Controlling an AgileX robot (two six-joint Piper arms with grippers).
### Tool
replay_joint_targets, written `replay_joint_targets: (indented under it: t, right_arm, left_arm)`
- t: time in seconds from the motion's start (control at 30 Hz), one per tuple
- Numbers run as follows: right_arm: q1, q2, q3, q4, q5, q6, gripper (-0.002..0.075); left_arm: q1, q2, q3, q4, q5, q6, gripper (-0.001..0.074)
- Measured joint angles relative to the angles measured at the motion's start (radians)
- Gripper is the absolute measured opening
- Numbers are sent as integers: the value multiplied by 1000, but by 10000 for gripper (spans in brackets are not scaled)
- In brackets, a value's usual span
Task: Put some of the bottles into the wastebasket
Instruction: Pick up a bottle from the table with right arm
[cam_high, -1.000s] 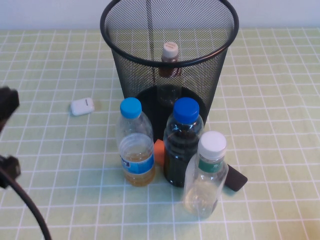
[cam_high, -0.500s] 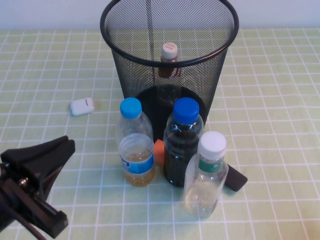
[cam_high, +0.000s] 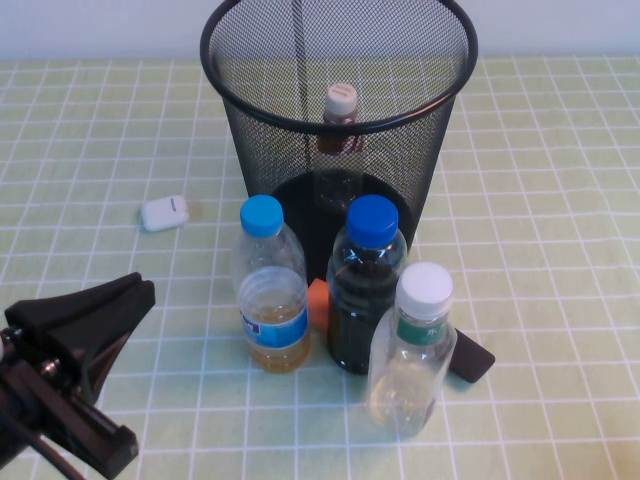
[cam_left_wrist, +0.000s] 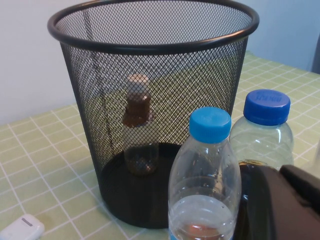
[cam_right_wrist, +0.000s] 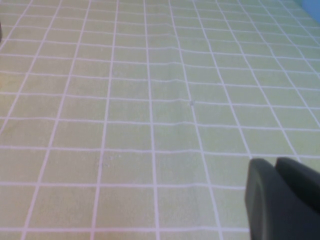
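High view: three bottles (cam_high: 272, 285) stand lower centre before the wastebasket (cam_high: 338, 60); a fourth is inside. Likely light, smooth, crushable; grip mid-body. Left gripper (cam_high: 100, 310), lower left, fingers pressed together. Right gripper (cam_right_wrist: 285, 200), fingers together, over bare desk (cam_right_wrist: 150, 100).

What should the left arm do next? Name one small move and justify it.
Probably open the left end effector and ease it toward the light-blue-capped bottle. It is shut, well above the table's near left, short of that nearest bottle. Only the brown-labelled bottle stands in the wastebasket. The right end effector is shut, over bare cloth.
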Motion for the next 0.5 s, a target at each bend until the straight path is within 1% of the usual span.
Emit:
replay_joint_targets:
  t: [0.07, 0.13, 0.23, 0.3, 0.33, 0.4, 0.5]
  right_arm:
    - [0, 0, 0, -1, -54, 10, 0]
    - [0, 0, 0, 101, -119, 40, 0]
    - [0, 0, 0, 330, -214, 94, 0]
    - [0, 0, 0, 517, -231, 108, 0]
    - [0, 0, 0, 573, -247, 98, 0]
    - [0, 0, 0, 611, -302, 94, 0]
    - [0, 2, -12, 699, -281, 97, 0]
  left_arm:
    - [0, 0, 0, 0, 0, 0, -2]
    - [0, 0, 0, 0, 0, 0, -2]
    - [0, 0, 0, 0, 0, 0, -2]
    - [0, 0, 0, 0, 0, 0, -2]
    - [0, 0, 0, 0, 0, 0, -3]
    - [0, 0, 0, 0, 0, 0, -3]
    - [0, 0, 0, 0, 0, 0, -3]
